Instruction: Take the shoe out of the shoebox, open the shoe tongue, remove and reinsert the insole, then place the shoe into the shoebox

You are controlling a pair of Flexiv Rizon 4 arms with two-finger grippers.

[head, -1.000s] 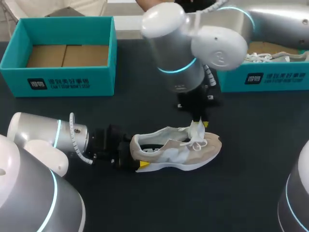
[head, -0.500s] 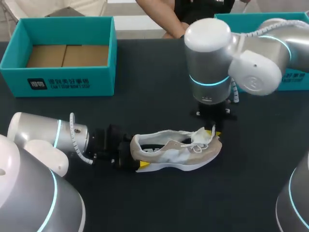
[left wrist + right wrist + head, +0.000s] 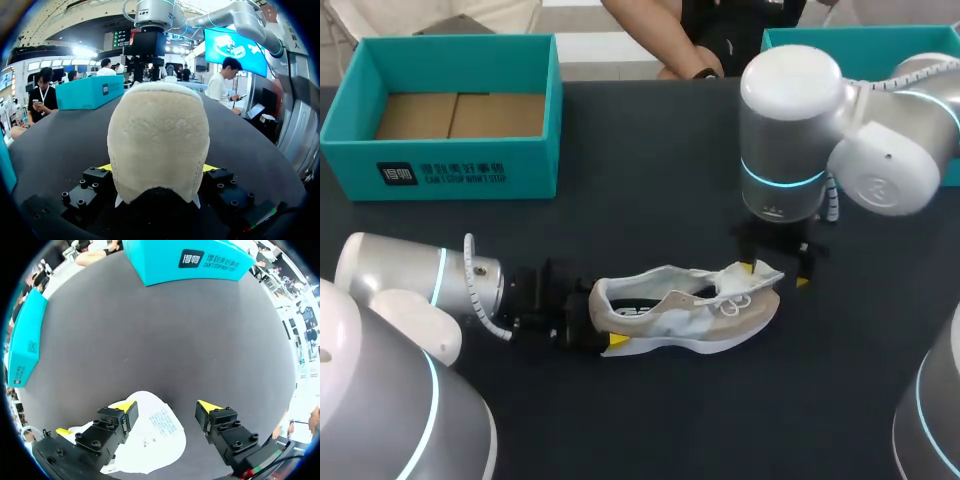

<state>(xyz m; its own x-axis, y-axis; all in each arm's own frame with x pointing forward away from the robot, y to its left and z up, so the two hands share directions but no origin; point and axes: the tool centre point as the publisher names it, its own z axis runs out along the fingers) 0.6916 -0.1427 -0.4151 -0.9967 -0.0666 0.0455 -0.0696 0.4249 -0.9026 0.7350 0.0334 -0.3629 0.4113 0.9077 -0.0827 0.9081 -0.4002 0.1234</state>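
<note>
A beige and white shoe stands on its sole on the dark table, toe pointing right. My left gripper comes in from the left and is shut on the shoe's heel, with a yellow tip on each side. Above the toe end hangs my right gripper, open, its fingers apart and holding nothing. In the right wrist view the white tongue lies loose under and between the fingers of the right gripper. The insole can be seen inside the shoe.
An empty teal shoebox with a cardboard floor stands at the back left. A second teal box stands at the back right, mostly behind my right arm. Bare table lies in front of the shoe.
My right gripper has opened and let go of the tongue, and its arm has swung right, toward the toe. The tongue has dropped onto the laces. The left gripper has kept still.
</note>
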